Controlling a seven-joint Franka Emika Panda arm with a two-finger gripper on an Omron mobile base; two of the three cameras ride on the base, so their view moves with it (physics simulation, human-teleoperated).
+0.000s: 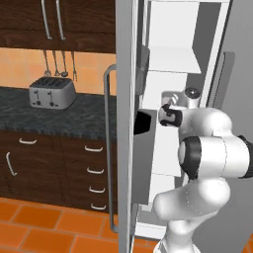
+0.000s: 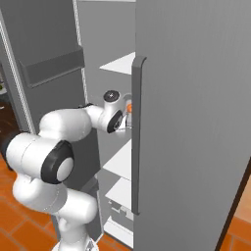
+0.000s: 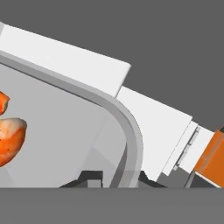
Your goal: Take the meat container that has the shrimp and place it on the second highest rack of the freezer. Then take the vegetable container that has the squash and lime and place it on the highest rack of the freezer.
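In the hand view, the grey meat container (image 3: 127, 127) lies close below me, and the orange-red shrimp (image 3: 9, 140) rests on its floor at the left. My gripper (image 3: 117, 179) is shut on the container's curved rim. White freezer shelves (image 3: 153, 124) lie beyond the rim. From the left base view my arm reaches into the open freezer (image 1: 173, 54) at mid height, and the wrist (image 1: 170, 114) partly hides the container. In the right base view a bit of the shrimp (image 2: 129, 107) peeks out beside the wrist. The vegetable container, squash and lime are out of view.
The freezer's left door (image 1: 126, 108) stands open with a long bar handle (image 1: 107, 148). The grey right door (image 2: 196, 122) and its handle (image 2: 136, 137) stand close beside my wrist. A toaster (image 1: 52, 92) sits on the dark counter (image 1: 74, 116) at the left.
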